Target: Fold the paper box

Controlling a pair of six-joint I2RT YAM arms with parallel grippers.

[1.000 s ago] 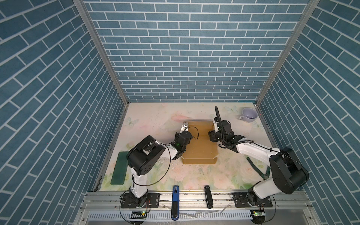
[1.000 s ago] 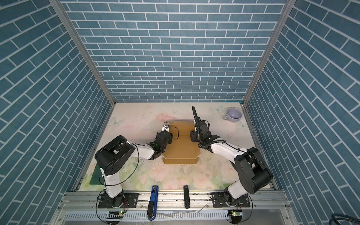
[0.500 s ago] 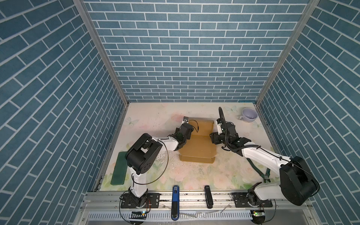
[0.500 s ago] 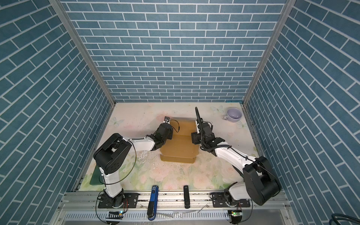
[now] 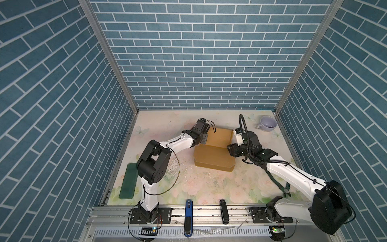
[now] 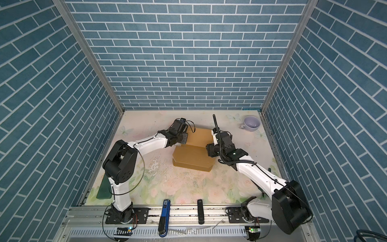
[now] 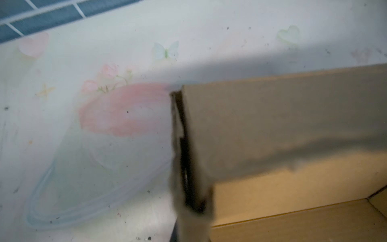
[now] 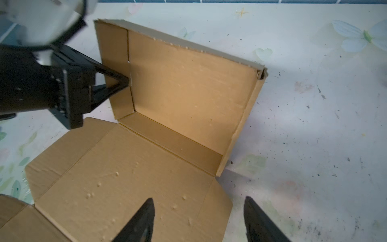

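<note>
Moved: the left tool [image 5: 204, 139] is sitting farther back than a second ago, the right tool is sitting higher, and the far half of the paper box [image 5: 213, 156] is tipping up more.
Box place: it is lying in the middle of the worktop [image 5: 209, 185], between the two tools.
Only top views: they are showing both whole arms and a purple cup [image 6: 252, 123] near the far right corner, well apart from the box.
Only right wrist view: it is showing the box's inside, with a flat brown panel with creases and little bumps, and behind it a tray part with thin walls standing up.
Only left wrist view: it is showing one wall edge up close and blurry.
Left tool: its fingers [image 8: 123, 81] are together, tips touching the box's left wall; I cannot tell if they are pinching card.
Right tool [image 8: 198, 200]: its fingers are apart, holding nothing, hanging over the flat panel's right edge.
</note>
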